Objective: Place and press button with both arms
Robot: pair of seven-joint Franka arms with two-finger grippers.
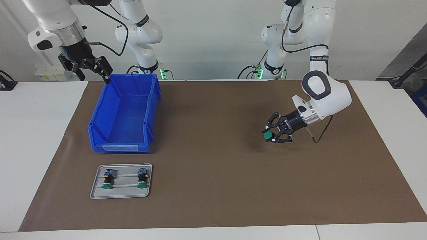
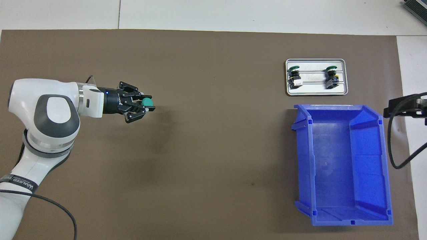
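3 green buttons (image 1: pixel 268 135), 1 blue bin (image 1: pixel 124 115), 1 tray (image 1: pixel 121 194), 2 arms (image 1: pixel 322 96), 1 brown mat (image 1: pixel 213 186).

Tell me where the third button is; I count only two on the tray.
The left gripper holds the button in the air over the brown mat, toward the left arm's end of the table.
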